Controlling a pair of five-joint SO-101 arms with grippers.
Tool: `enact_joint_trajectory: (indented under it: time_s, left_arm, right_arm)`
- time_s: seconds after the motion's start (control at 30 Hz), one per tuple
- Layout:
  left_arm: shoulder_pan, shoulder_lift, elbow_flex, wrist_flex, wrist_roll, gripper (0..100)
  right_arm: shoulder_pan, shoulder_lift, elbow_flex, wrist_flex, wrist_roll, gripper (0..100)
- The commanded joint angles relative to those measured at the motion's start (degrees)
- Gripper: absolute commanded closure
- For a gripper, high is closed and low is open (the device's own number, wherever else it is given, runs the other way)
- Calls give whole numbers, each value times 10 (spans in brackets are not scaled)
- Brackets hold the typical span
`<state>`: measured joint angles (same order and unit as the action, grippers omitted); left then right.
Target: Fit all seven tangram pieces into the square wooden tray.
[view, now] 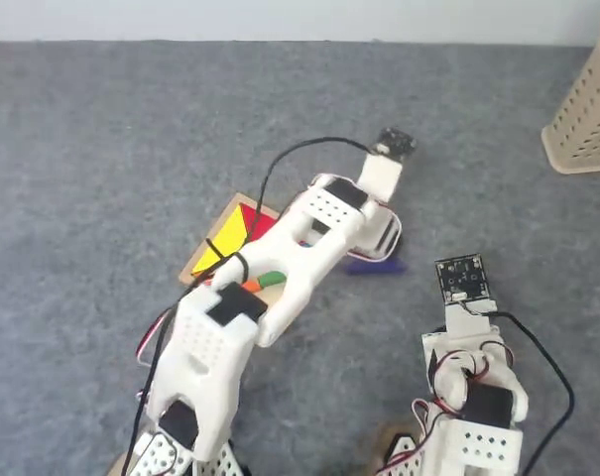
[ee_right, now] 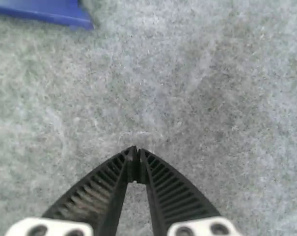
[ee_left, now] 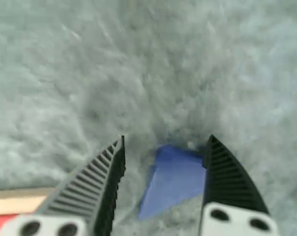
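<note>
A blue tangram piece (ee_left: pixel 175 179) lies flat on the grey carpet between the fingers of my open left gripper (ee_left: pixel 166 139), which hangs just above it without gripping. From above, the blue piece (view: pixel 376 266) pokes out from under the left arm, right of the wooden tray (view: pixel 202 260). The tray holds a yellow piece (view: pixel 223 243) and a red piece (view: pixel 258 223); orange and green pieces (view: pixel 268 281) show beside the arm, which hides the rest of the tray. My right gripper (ee_right: pixel 135 150) is shut on nothing over bare carpet, with the blue piece (ee_right: pixel 40 11) farther ahead.
A perforated beige basket (view: pixel 587 109) stands at the back right. The folded right arm (view: pixel 473 392) sits near the front right. The tray's wooden edge (ee_left: pixel 20 201) lies close beside the left gripper. Open carpet spreads to the left and far side.
</note>
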<state>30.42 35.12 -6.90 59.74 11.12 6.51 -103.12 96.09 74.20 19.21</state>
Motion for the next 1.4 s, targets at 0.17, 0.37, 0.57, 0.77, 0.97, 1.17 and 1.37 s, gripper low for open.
enact_joint_trajectory:
  time_s: [0.17,0.37,0.57,0.77,0.97,1.17,1.37]
  left_arm:
    - [28,-1,-36,190,-107,757]
    - [46,-1,-25,239,-132,758]
    - [107,-3,38,239,-164,794]
    - [108,-98,156,174,-171,794]
    - [95,-253,330,73,-168,791]
    - [94,-392,478,8,-171,791]
    - [40,-523,524,-4,-185,793]
  right_arm:
    - [7,-8,4,-7,6,992]
    - [7,-8,4,-7,6,992]
    - [7,-8,4,-7,6,992]
    - [7,-8,4,-7,6,992]
    - [7,-8,4,-7,6,992]
    - [7,-8,4,-7,6,992]
    - [7,-8,4,-7,6,992]
